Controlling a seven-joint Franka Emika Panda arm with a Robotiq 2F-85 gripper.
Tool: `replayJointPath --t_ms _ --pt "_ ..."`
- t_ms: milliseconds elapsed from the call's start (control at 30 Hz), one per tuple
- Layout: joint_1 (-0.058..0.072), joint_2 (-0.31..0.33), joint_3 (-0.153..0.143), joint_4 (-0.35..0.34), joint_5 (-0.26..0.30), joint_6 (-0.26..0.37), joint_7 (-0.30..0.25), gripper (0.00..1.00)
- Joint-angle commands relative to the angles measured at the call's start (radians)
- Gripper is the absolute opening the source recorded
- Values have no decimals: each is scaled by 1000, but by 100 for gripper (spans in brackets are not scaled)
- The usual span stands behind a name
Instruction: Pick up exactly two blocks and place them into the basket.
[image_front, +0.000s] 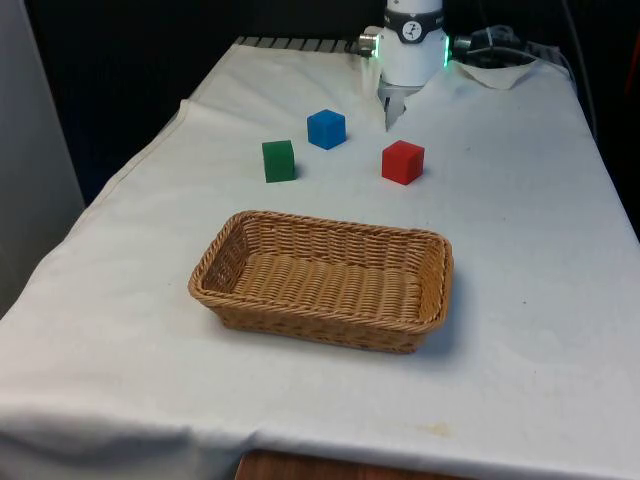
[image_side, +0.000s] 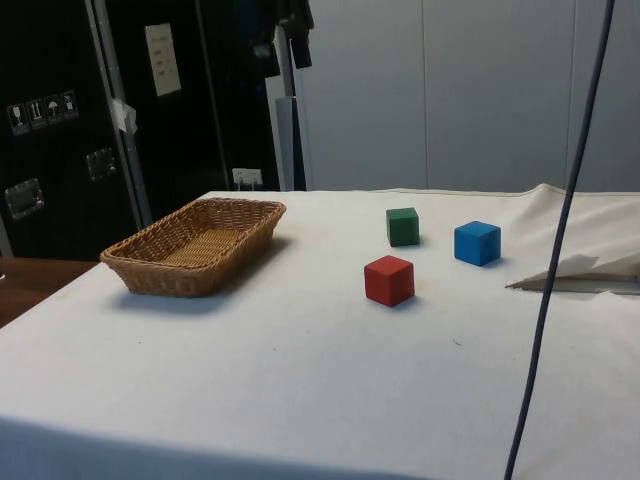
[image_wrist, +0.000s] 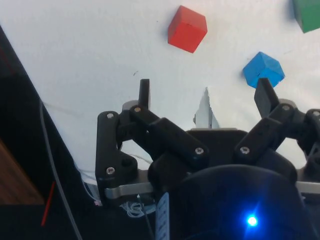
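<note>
The end effector (image_wrist: 205, 92) hangs above the white-clothed tabletop (image_front: 520, 250) with its two black fingers (image_wrist: 144, 92) spread wide apart and nothing between them. In the wrist view all three blocks lie beyond the fingertips, on the cloth and apart from one another. The red block (image_wrist: 187, 28) is ahead of one finger, the blue block (image_wrist: 263, 69) is just beyond the other fingertip, and the green block (image_wrist: 307, 14) is cut by the frame's corner.

In the front view the blocks sit in the upper middle of the frame. The green block (image_front: 278, 160) is leftmost, the blue block (image_front: 326, 129) is a little higher, and the red block (image_front: 402, 162) is to the right. The wicker basket (image_front: 250, 300) holds nothing and lies in the centre of the frame, below the blocks and well apart from them.

In the side view the basket (image_side: 150, 270) is at centre left. The red block (image_side: 389, 280) is nearest the camera, with the green block (image_side: 403, 226) and blue block (image_side: 477, 243) behind it.
</note>
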Motion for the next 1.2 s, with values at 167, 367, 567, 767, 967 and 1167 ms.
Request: replayJointPath --t_ms 167,367,567,767,967,1167 --pt "0 -62 6 -67 -27 31 20 100" --pt "-1 -113 10 -130 -39 65 23 100" --pt "-2 -163 12 -193 -50 103 26 100" --pt "0 -202 9 -247 -47 123 15 100" --pt "-6 -267 13 -355 -68 206 26 100" --pt "-11 -311 12 -446 -75 268 25 100"
